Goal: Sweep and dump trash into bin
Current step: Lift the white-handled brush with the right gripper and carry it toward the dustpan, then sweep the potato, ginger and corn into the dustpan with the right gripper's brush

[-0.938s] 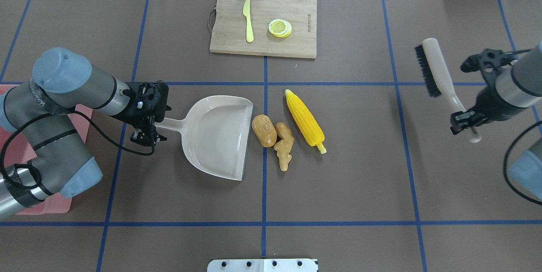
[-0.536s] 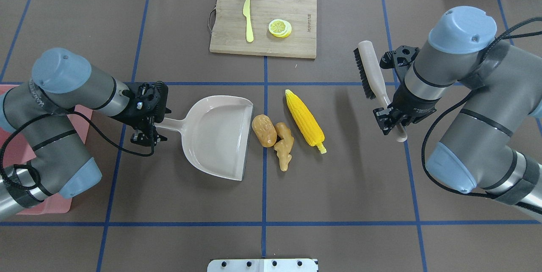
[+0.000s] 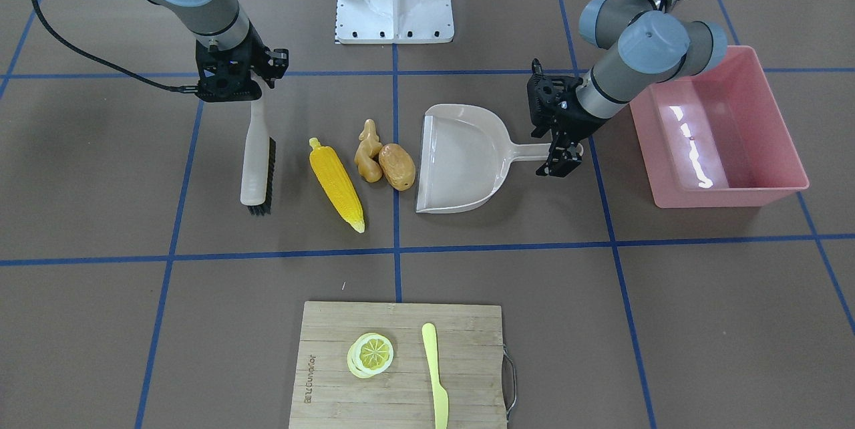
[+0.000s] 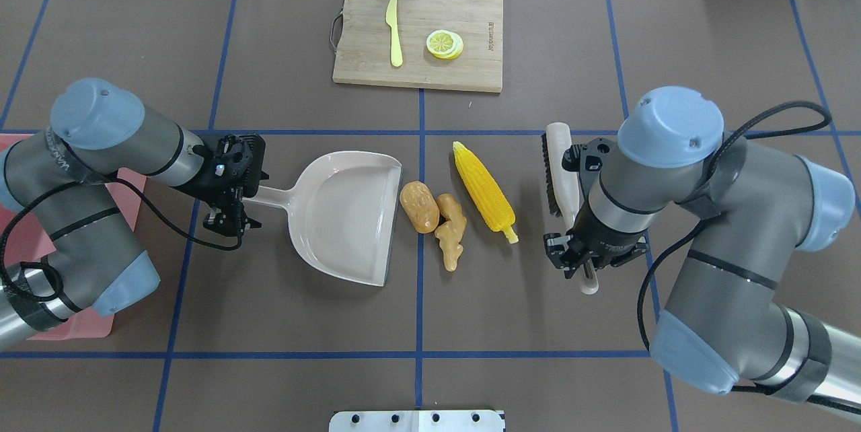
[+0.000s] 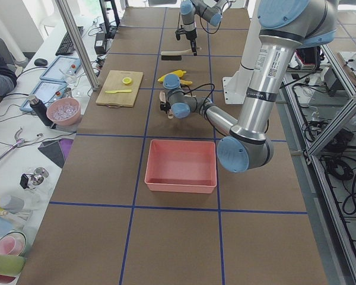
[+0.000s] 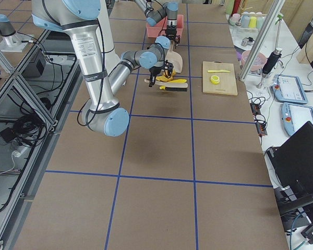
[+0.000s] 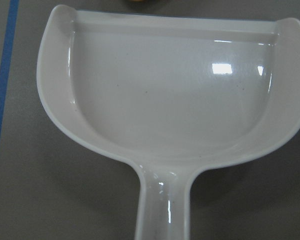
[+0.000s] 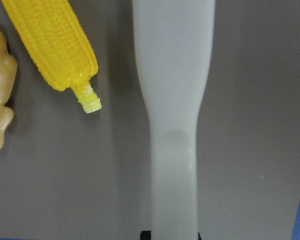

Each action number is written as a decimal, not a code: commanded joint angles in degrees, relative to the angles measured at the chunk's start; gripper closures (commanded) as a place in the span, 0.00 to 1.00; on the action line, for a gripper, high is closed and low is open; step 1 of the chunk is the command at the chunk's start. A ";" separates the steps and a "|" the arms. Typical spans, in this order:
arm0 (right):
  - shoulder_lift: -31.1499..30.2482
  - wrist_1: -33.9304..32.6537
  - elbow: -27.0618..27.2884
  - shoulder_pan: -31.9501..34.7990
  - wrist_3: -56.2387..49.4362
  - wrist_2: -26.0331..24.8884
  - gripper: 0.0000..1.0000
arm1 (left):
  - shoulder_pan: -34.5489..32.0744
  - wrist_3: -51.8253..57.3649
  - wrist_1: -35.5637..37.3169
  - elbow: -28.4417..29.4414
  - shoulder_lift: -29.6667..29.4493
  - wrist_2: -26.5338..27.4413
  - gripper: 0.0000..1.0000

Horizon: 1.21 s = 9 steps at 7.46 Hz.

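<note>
**Brown gridded table: pan and brush flank the toy food**

The table is covered in brown paper crossed by blue tape lines, with benches of lab clutter along the side of the room. Near the middle lie the three bits of trash. The potato sits right at the open lip of the beige dustpan and touches the ginger root. The corn cob lies slantwise just beyond the ginger, with a small gap between them.

The left arm reaches in low from its side. Its forearm stretches towards the centre and its wrist turns down, so the left gripper is clamped on the end of the dustpan handle. The pan lies flat, mouth towards the food.

The right arm is folded at the elbow, its wrist hanging over the table and pointing straight down. The right gripper is clenched on the handle of the brush. The brush runs roughly alongside the corn, just beside it but apart, with its black bristles facing the cob. I cannot tell whether the bristles touch the paper.

The pink bin stands behind the left arm, well apart from the food. At the far edge a wooden cutting board carries a plastic knife and a lemon slice.
</note>
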 commanded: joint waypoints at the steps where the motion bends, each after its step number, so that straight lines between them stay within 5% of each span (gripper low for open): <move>1: -1.17 -0.46 -0.30 -4.68 -0.15 -4.53 1.00 | 0.00 0.06 -0.02 0.30 -0.15 0.07 0.06; 9: 6.47 3.29 -8.21 -7.42 4.84 -5.26 1.00 | 0.18 -0.56 -0.81 0.39 0.38 0.16 0.03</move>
